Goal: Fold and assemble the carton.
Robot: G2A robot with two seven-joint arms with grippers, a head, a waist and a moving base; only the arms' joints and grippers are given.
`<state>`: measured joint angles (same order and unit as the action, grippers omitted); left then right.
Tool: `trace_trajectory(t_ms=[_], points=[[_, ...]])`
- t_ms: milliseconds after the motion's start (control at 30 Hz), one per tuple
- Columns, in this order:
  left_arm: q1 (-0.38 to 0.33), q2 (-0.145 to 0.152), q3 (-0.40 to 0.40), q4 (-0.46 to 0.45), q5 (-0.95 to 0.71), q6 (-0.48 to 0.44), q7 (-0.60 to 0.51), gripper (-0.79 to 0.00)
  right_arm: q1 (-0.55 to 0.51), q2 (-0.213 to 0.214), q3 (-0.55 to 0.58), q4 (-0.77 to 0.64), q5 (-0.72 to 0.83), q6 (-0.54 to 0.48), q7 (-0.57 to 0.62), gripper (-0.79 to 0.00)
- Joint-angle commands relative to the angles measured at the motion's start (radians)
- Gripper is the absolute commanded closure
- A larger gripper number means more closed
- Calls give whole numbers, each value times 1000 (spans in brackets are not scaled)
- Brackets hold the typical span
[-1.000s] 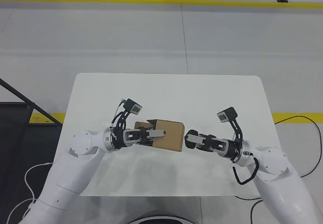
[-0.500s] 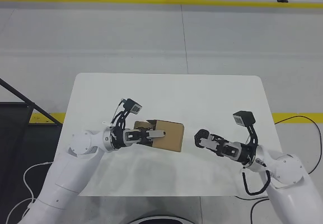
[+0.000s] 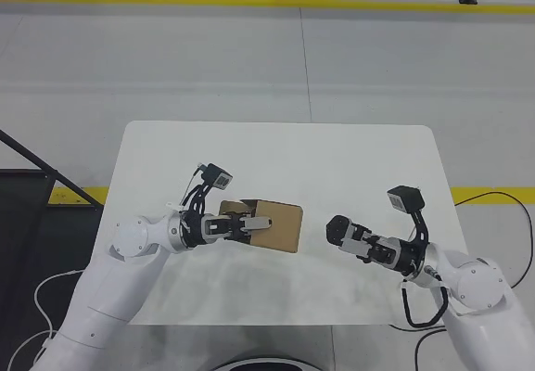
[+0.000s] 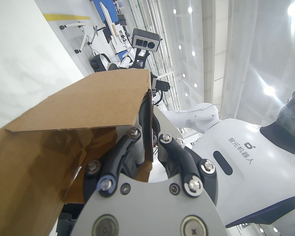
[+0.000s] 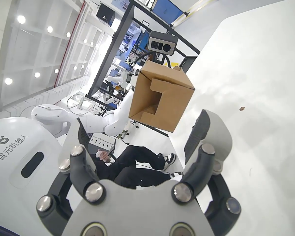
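- Top view: brown corrugated-cardboard carton (image 3: 281, 225) over the white rounded-corner table (image 3: 360, 158), a little left of centre and somewhat towards the near edge.
- Lying lengthwise left to right, with a soft shadow under its near side; cannot tell whether the underside touches the tabletop.
- Gripped at its left end by the left gripper (image 3: 256, 225), pressed together on a single carton wall.
- From the left wrist view: black finger (image 4: 143, 119) inside the open end, the other finger outside, the cardboard edge clamped between them, with the brown interior in plain sight.
- To the right of the carton, near it but apart: right gripper (image 3: 332, 228), pointed at the carton's right end.
- From the right wrist view: fingers spread wide, holding nothing.
- Same view, right end of the carton: partly covered by a flap with a stepped edge, with the dark interior showing through the gap beside it.
- Small brown scrap (image 5: 241, 109) on the bare tabletop, well apart from the carton.
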<state>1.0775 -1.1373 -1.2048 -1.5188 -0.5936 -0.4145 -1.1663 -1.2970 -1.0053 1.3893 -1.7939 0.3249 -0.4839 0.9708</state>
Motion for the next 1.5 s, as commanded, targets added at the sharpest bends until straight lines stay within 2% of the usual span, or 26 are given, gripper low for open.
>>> trace_trajectory(t_ms=[0,200,333,600,800,1200,1267,1467], points=[[3,0,0,-3,10,2,14,0,0,0,0,0,0,0,0,-785],[2,6,-9,-57,258,-37,123,0,0,0,0,0,0,0,0,-785],[12,16,-32,-125,414,-51,146,0,-1,0,0,-1,-2,2,-4,-785],[50,46,-85,-309,830,-43,112,0,-16,2,15,-8,-10,-11,-23,-785],[83,60,-78,-427,983,-37,71,0,-30,6,35,-8,18,-32,-9,-785],[83,60,-78,-427,983,-37,71,0,-34,7,38,-9,22,-32,-6,-785],[89,62,-59,-423,993,-72,57,0,-34,7,38,-9,22,-32,-6,-785],[65,75,-21,-488,1322,-120,-12,0,-34,7,38,-9,22,-32,-6,-785]])
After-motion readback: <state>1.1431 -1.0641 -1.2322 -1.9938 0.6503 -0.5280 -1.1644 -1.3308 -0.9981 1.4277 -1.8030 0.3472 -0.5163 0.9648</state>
